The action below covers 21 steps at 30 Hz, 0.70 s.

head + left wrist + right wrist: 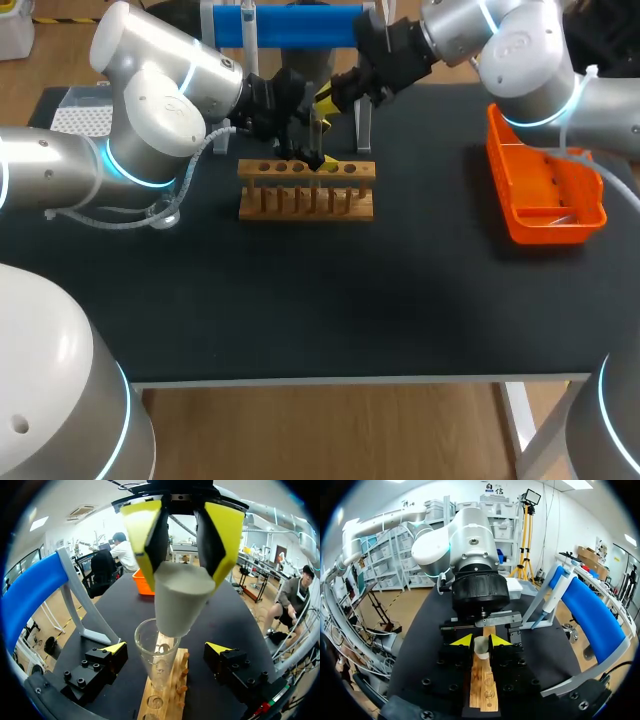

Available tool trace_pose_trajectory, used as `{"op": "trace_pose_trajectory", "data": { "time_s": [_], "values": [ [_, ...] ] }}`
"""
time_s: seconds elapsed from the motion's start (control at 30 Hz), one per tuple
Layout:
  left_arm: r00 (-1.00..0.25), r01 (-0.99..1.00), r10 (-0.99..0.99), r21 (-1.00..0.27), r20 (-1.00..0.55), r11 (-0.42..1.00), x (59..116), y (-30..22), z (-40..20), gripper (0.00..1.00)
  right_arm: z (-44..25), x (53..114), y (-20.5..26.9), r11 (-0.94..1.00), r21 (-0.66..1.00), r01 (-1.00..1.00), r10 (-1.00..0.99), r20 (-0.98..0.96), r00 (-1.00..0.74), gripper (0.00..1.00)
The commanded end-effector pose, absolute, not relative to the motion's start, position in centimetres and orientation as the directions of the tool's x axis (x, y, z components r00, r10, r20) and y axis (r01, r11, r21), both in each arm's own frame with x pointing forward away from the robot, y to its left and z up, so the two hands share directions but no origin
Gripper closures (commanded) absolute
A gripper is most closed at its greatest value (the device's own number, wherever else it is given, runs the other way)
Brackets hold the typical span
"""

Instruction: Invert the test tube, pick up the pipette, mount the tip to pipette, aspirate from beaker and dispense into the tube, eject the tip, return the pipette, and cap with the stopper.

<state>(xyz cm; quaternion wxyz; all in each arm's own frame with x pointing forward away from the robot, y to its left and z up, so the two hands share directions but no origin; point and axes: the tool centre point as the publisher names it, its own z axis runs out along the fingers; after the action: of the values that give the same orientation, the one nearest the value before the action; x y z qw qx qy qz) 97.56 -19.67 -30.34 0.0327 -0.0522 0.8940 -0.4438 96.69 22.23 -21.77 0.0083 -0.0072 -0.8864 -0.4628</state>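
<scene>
1. The right hand [481, 641] pinches the pale stopper [180, 597] between its yellow tips, narrow end down, just above the open mouth of the test tube [156, 655]. I judge capping, the task's last step, to be the one in hand.
2. The tube stands upright in the wooden rack [307, 203], at about 12 o'clock from the middle of the surface [350, 300]. The left hand [166, 648] is spread, with one tip on each side of the tube and both clear of the glass. Only the rack hole steadies the tube.
3. From the left wrist, the stopper looks a little off the centre of the mouth. Pressed down like that, it could catch the rim and tilt the tube or rock the rack.
4. A hard push on thin, unclamped glass might crack it or jam it into the rack. Too soft a push would leave the stopper loose.
5. The two hands are close together, so the right fingers could knock the left ones on the way down.
6. Seen from the head camera, both wrists crowd over the rack and the stopper and mouth barely show there.
7. I cannot tell whether the tube holds liquid, and I cannot find the beaker.
8. The pipette [247, 22] seems to hang on the blue stand [300, 25], at 12 o'clock beyond the rack, partly cut off.
9. The contents of the orange tray [560, 235], at 3 o'clock, are hard to make out.
</scene>
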Motion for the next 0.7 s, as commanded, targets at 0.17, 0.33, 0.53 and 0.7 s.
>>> {"op": "trace_pose_trajectory", "data": {
  "time_s": [0.17, 0.33, 0.53, 0.7],
  "values": [
    [-0.992, -0.064, -0.122, -0.798, -0.012, 0.599, 97.55, -19.65, -30.42, 0.00, -21.46, 96.99, 22.35, 0.572, 0.820, 0.014, 0.001, 0.016, -1.000, 1.00],
    [-0.992, -0.064, -0.122, -0.798, -0.012, 0.599, 97.55, -19.65, -30.42, 0.00, -21.50, 97.09, 22.45, 0.575, 0.818, 0.013, 0.001, 0.015, -1.000, 1.00],
    [-0.992, -0.064, -0.122, -0.798, -0.012, 0.599, 97.55, -19.65, -30.42, 0.00, -21.68, 97.27, 22.55, 0.578, 0.816, 0.015, 0.003, 0.016, -1.000, 1.00],
    [-0.992, -0.064, -0.122, -0.798, -0.012, 0.599, 97.55, -19.65, -30.42, 0.00, -21.89, 97.28, 22.63, 0.580, 0.815, 0.017, 0.003, 0.019, -1.000, 1.00]
  ]
}}
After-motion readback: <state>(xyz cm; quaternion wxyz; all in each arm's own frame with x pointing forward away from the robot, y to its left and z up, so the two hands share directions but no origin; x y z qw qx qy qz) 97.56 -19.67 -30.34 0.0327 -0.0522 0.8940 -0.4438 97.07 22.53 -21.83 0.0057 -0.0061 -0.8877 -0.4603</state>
